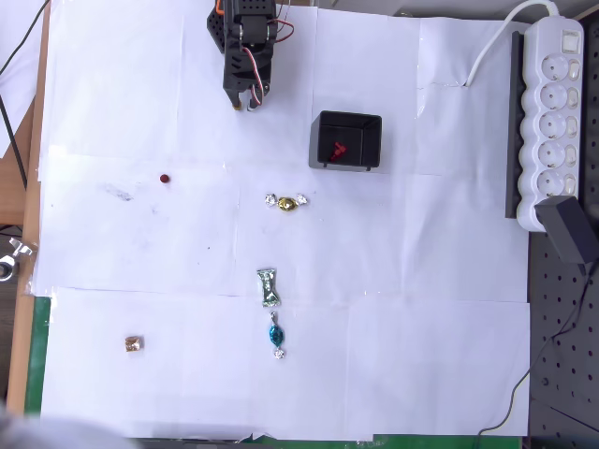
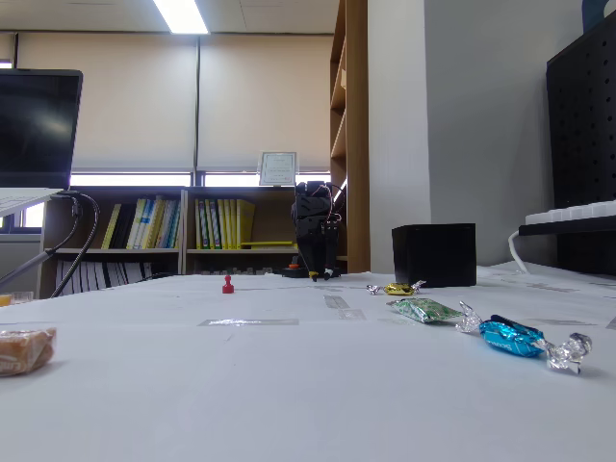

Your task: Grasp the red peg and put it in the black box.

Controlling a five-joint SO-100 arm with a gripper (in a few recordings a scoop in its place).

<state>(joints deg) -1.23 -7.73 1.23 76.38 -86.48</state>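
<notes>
From the overhead view I see my gripper [image 1: 247, 101] near the top edge of the white paper-covered table [image 1: 421, 355], pointing down at the sheet with nothing between its fingers; whether they are parted or closed I cannot tell, here or in the fixed view [image 2: 316, 274]. The red peg [image 1: 165, 177] stands alone on the paper, down and to the left of the gripper and well apart from it; in the fixed view it is a small upright pawn shape [image 2: 227, 284]. The black box [image 1: 347, 140] sits to the right of the gripper, open side up, with a bright-red angular piece [image 1: 338, 149] lying inside. Below the box lies a gold wrapped candy [image 1: 286, 201], further down a green one [image 1: 269, 287] and a blue one [image 1: 276, 336] just beside each other, and a brown candy [image 1: 134, 344] far left. A white power strip [image 1: 554, 103] lies at the right edge. I can read no lettering on any wrapper; the framed sheet [image 2: 278, 168] on the shelf is too small to read.
</notes>
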